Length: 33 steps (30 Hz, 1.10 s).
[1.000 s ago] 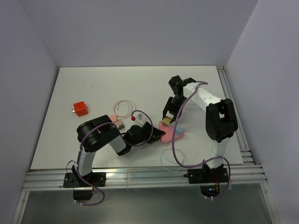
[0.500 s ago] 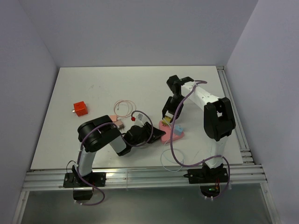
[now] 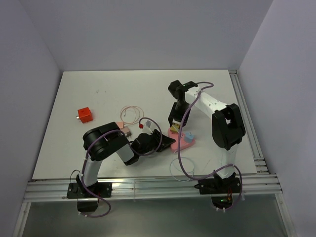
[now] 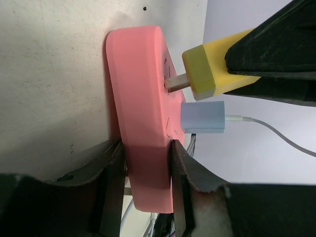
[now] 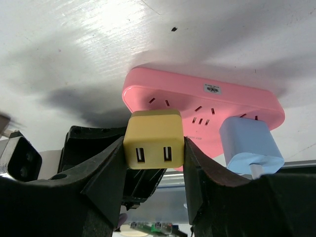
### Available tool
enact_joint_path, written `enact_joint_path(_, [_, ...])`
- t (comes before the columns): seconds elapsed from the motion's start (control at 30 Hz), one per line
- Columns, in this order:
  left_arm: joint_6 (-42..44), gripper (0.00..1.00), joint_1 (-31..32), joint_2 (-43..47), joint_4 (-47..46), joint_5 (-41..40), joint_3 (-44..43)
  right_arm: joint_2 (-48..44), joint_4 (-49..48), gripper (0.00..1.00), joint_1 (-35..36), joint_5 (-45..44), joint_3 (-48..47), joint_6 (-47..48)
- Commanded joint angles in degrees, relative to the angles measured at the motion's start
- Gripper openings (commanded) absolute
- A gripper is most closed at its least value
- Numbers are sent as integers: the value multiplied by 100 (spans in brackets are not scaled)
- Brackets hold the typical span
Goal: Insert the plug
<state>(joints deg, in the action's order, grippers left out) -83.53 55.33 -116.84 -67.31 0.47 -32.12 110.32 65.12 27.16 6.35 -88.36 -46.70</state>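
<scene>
Misalignment is what I'd worry about here. The right jaws are clamped on the yellow plug (image 5: 153,136), one finger on each side. Its metal prongs (image 4: 174,83) sit right at the face of the pink power strip (image 4: 140,98) with bare metal showing, so I'd say it's not seated yet. From the left wrist view the plug looks a bit tilted against the strip. Push it like that and the prongs could jam or bend instead of sliding home.

The left jaws pinch the strip only near one end as it lies on the bench (image 4: 49,74), so a hard push further along might pivot it or slip it out of the grip.

Also, the blue charger (image 4: 202,117) is plugged in further along the strip from the yellow one, a clear gap between them, with its white cable (image 4: 266,129) trailing off. A sideways nudge could knock it loose.
</scene>
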Motion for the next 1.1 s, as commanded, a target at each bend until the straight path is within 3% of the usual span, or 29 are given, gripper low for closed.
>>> enact_joint_path(0.0, [943, 0, 22, -507, 2292, -548, 285, 218, -96, 0, 430, 15, 459, -68])
enact_joint_path(0.43, [742, 0, 22, -656, 2108, -653, 390, 51, -237, 0, 826, 200, 688, -516])
enact_joint_path(0.7, [758, 0, 13, -797, 1791, -864, 479, 77, -334, 0, 721, 507, 891, -648])
enact_joint_path(0.93, [961, 0, 13, -762, 2115, -847, 374, 304, -54, 0, 220, 352, 242, 229])
enact_joint_path(1.07, [1154, 0, 4, -779, 2003, -671, 346, 358, -273, 0, -70, 913, 66, 714])
